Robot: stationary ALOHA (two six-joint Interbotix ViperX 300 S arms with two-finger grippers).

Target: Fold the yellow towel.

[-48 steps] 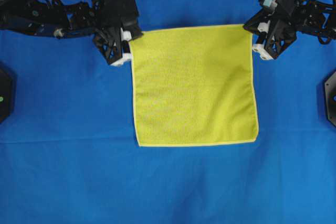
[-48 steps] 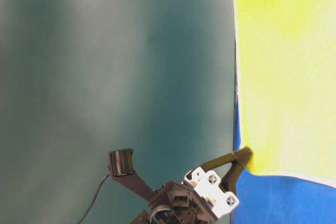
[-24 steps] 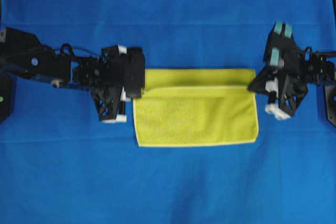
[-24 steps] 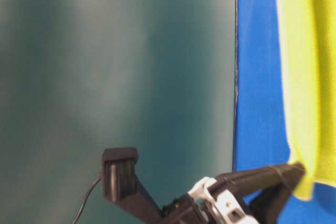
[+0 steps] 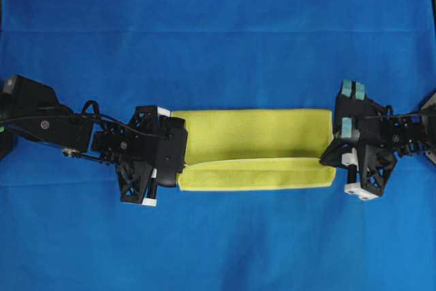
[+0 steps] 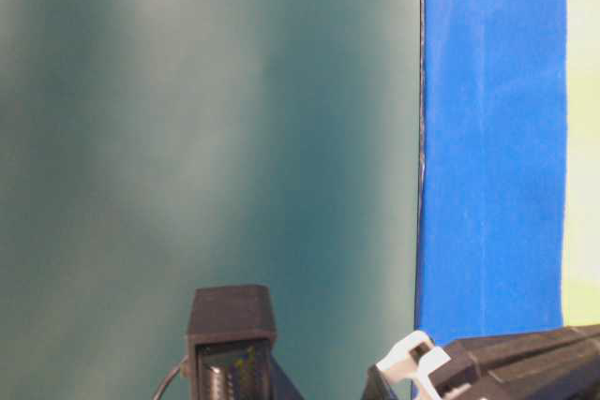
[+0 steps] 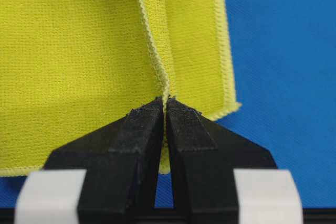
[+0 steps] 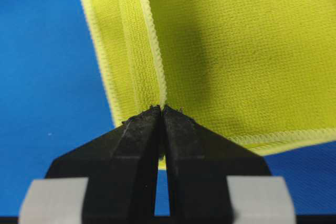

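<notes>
A: Where is the yellow towel (image 5: pixel 255 148) right now?

B: It lies across the middle of the blue cloth (image 5: pixel 218 32) that covers the surface, doubled over into a wide, flat band. The upper layer's hemmed edge stops just short of the near edge of the layer beneath, so a narrow strip of the lower layer shows along the front.

A: And the hands?

B: One at each end. The left hand (image 7: pixel 165 102) has its two black fingers (image 7: pixel 142 129) pressed together on the hem at the towel's left corner. The right hand (image 8: pixel 161 109) is clamped the same way on the hem at the right corner; fabric sits pinched between its tips.

A: Are both corners lifted or down on the cloth?

B: From overhead the pinched edge seems to sit slightly above the lower layer, but I can't say that for sure. The table-level view is little help: it shows only a sliver of yellow at the right edge and part of a black arm at the bottom.
</notes>
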